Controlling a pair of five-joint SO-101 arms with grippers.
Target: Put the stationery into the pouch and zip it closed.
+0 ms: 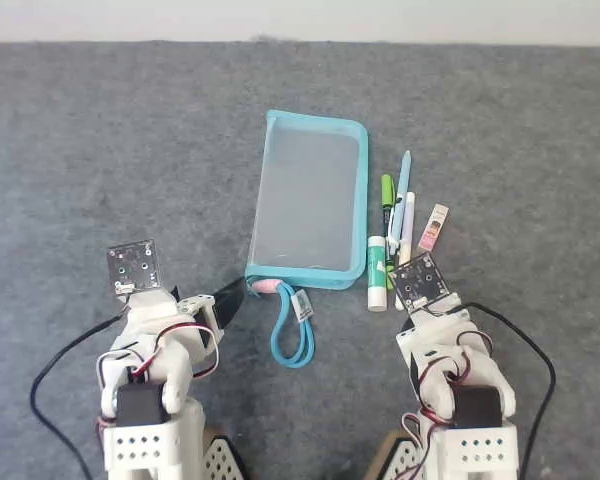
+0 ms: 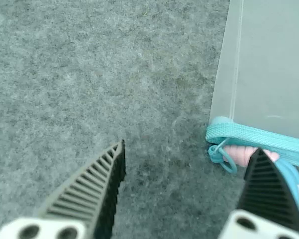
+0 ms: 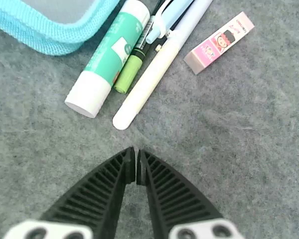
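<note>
1. The flat translucent plastic pouch with a teal fabric zip border [image 1: 310,200] lay on the grey felt-covered bench [image 1: 130,130], between the two arms and just ahead of them. It looked empty.
2. The stationery sat in a tight row on the bench just beside the pouch, on the right arm's side. There was a green-and-white glue stick [image 3: 109,59], a lime-green highlighter [image 3: 129,72], a pale blue pen [image 3: 167,20], a long white pen [image 3: 159,67] and, slightly apart, a small pink rectangular eraser [image 3: 219,42]. None of it was in the pouch.
3. The right tool [image 3: 136,152] hung just short of the near ends of the white pen and glue stick with its jaws pressed together, gripping nothing. It would probably need to spread them before picking anything up.
4. The left tool [image 2: 188,148] had its jaws spread wide and empty at the pouch's near corner. One finger was close to the little pink zip pull [image 2: 239,155], likely so it could steady that corner or take the pull.
5. A teal looped wrist strap [image 1: 290,340] trailed from that corner toward the arms. Whether the zip was open could not be told.
</note>
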